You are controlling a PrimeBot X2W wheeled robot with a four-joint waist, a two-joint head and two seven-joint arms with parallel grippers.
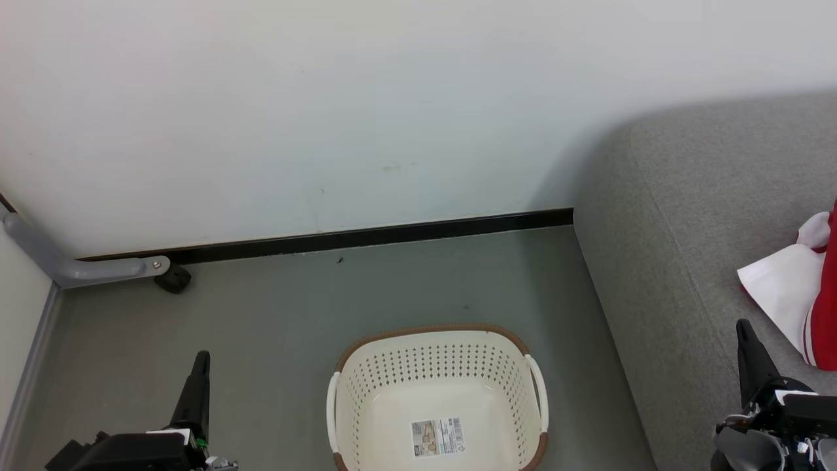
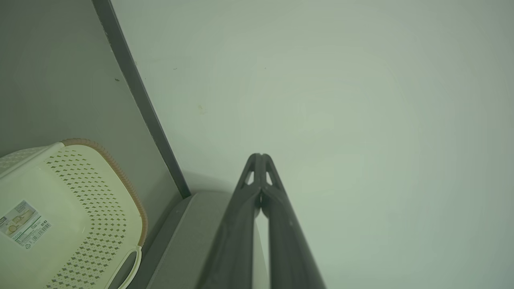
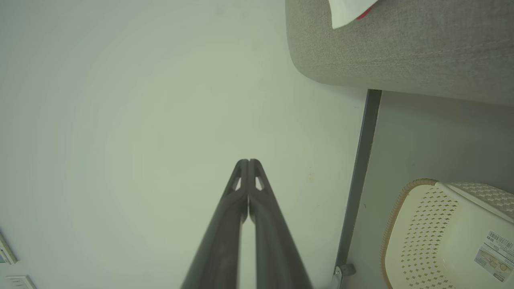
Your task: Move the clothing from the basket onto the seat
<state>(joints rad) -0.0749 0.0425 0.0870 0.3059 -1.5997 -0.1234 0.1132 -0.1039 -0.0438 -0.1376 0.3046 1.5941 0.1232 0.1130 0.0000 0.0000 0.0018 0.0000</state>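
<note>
The basket at bottom middle looks empty. The clothing lies on the seat at right. The left gripper and right gripper are closed tight, holding nothing. The job looks done.

The left claw rises from the bottom edge, its two dark fingers pressed together at the tips against a pale wall. A dark baseboard runs diagonally between the wall and the grey floor. At lower left stands the cream perforated basket, a paper label on its bare bottom. Just beside it shows the grey seat.
</note>
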